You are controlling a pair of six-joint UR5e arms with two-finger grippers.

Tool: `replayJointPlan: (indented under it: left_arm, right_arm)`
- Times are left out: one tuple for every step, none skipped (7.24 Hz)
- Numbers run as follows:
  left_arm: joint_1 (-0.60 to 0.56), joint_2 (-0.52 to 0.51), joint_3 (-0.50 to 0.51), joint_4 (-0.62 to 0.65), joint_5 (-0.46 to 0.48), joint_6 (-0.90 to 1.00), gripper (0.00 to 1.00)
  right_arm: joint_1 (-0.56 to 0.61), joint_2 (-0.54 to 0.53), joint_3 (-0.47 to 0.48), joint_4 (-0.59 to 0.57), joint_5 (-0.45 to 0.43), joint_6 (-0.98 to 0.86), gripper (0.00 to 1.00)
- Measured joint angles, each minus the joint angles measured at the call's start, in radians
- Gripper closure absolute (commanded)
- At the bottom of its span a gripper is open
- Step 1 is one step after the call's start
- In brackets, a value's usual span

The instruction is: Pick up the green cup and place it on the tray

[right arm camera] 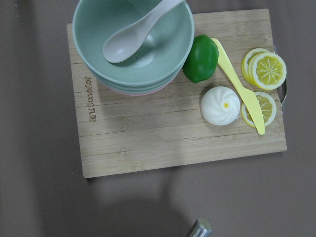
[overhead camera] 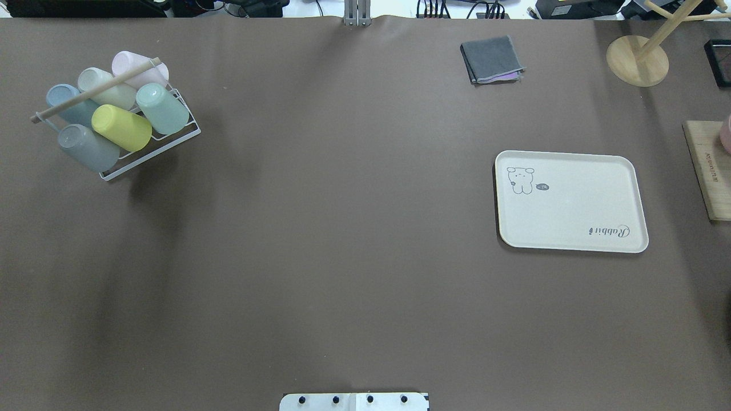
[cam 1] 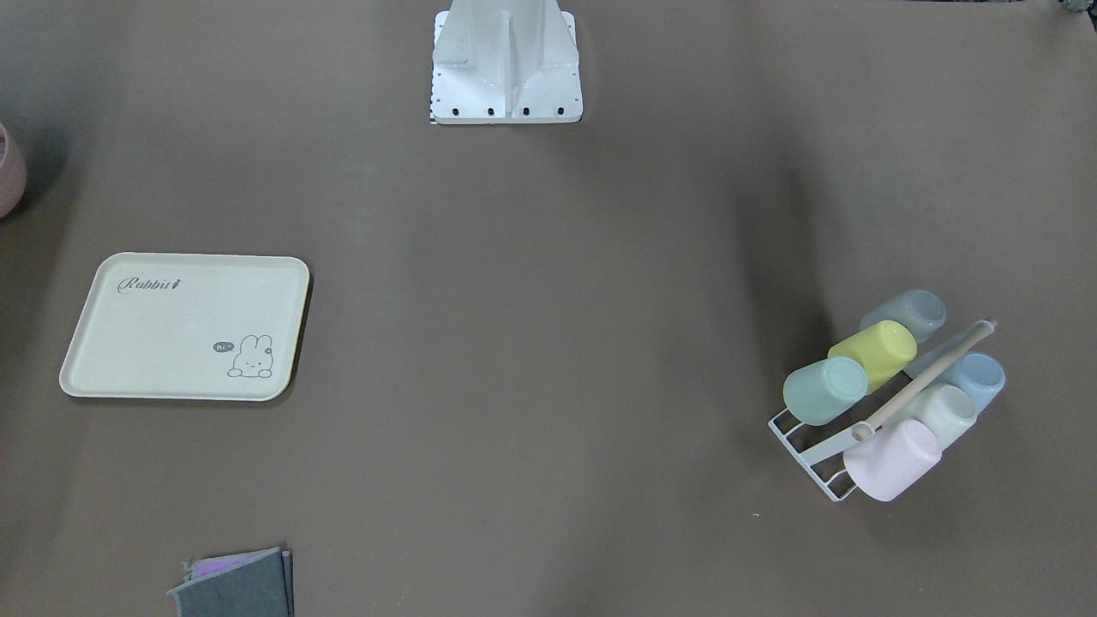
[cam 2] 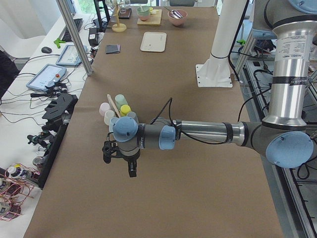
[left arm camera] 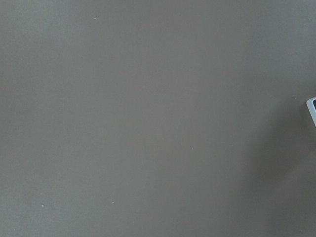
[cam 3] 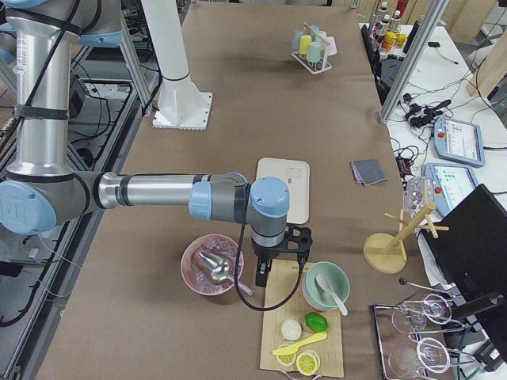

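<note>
**Overhead exterior: green cup in rack, tray well apart, both arms off the cups**

Green cup (overhead camera: 163,108) sits tilted in a white wire rack (overhead camera: 189,133) at the far-left part of the table (overhead camera: 342,228), on the left arm's side. It is the end cup of its row, just beside the yellow cup (overhead camera: 121,127), with a grey-blue cup (overhead camera: 88,148) next along. Behind them in the rack are a pink cup (overhead camera: 140,61), a cream cup (overhead camera: 103,85) and a blue cup (overhead camera: 68,105). A wooden bar (overhead camera: 97,90) runs over the top of the rack.

Tray (overhead camera: 571,200) lies flat on the right side, well apart from the rack, bunny and "Rabbit" print visible, nothing on it. Folded grey cloth (overhead camera: 491,59) is at the far edge.

Left gripper (cam 2: 119,163) shows only in the exterior left view, hanging over bare table near the rack, not touching any cup. Its fingers are fully open; nothing seen in them. Its wrist view shows brown table surface and a corner of the white rack at the right edge.

Right gripper (cam 3: 281,257) shows only in the exterior right view, above a cutting board (right arm camera: 177,133) past the tray. Its fingers are fully open. On the board: green bowl (right arm camera: 133,39) with spoon (right arm camera: 136,29), lime (right arm camera: 201,58), yellow knife (right arm camera: 242,94), lemon slices (right arm camera: 261,69), white bun (right arm camera: 220,105).
</note>
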Motion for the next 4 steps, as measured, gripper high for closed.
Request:
replayJointPlan:
  left_arm:
    - [0.000,0.000,0.000,0.000,0.000,0.000,0.01]
    - [0.001,0.000,0.001,-0.001,0.000,-0.001,0.01]
    - [0.001,0.000,0.002,-0.001,0.001,0.000,0.01]
    - [0.001,0.001,0.002,0.000,0.001,0.000,0.01]
  right_arm:
    - [0.000,0.000,0.002,0.000,0.007,0.000,0.00]
    - [0.000,0.000,0.007,0.000,0.015,0.000,0.00]
    - [0.000,-0.001,0.013,0.000,0.026,0.001,0.00]
    - [0.000,-0.001,0.016,0.000,0.037,0.001,0.00]
